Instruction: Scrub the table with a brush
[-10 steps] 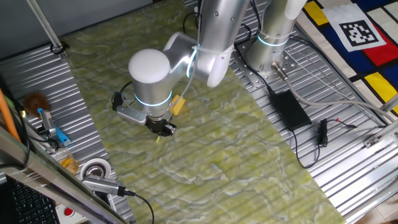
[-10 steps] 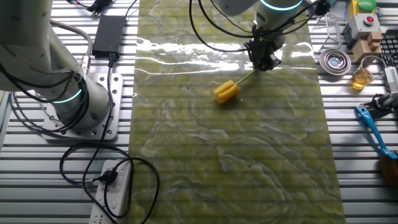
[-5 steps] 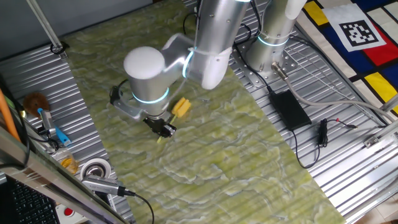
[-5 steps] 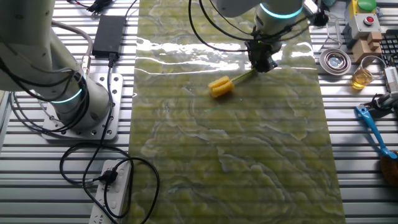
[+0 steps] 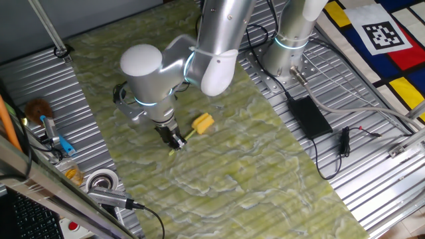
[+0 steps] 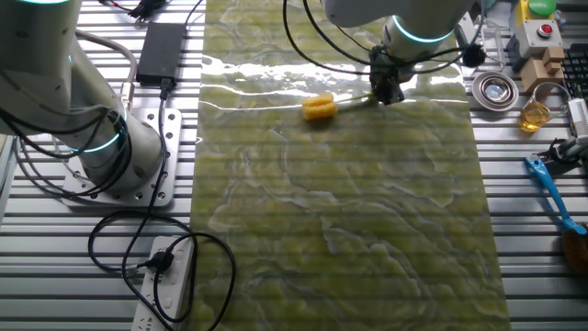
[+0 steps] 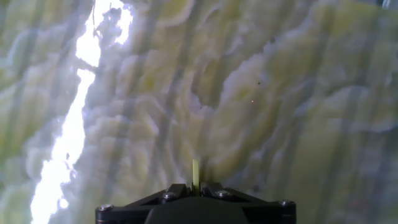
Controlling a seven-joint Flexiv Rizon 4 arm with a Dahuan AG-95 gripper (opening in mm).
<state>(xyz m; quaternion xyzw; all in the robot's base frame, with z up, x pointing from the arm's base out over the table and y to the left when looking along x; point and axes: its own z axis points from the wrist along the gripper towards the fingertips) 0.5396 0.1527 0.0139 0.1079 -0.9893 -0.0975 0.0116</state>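
Note:
The brush has a chunky yellow head point(image 5: 202, 123) and a thin yellow-green handle. Its head rests on the green-yellow marbled table point(image 5: 252, 166). My gripper point(image 5: 174, 141) is shut on the handle's end, close above the table. In the other fixed view the brush head point(image 6: 318, 108) lies left of the gripper point(image 6: 385, 92), with the handle running between them. In the hand view only a short tip of the handle point(image 7: 195, 175) shows between the closed fingers point(image 7: 176, 190); the head is out of view.
A black power brick point(image 5: 309, 114) and cables lie on the ribbed metal right of the table. A blue-handled tool point(image 5: 56, 138), a brown fuzzy brush point(image 5: 38, 108), tape roll point(image 5: 101, 180) and jar lie at the left. A second arm's base point(image 6: 101, 147) stands beside the table.
The gripper has turned and swept the brush head across the table, upward and left in the other fixed view, right in the one fixed view. The grip has stayed shut.

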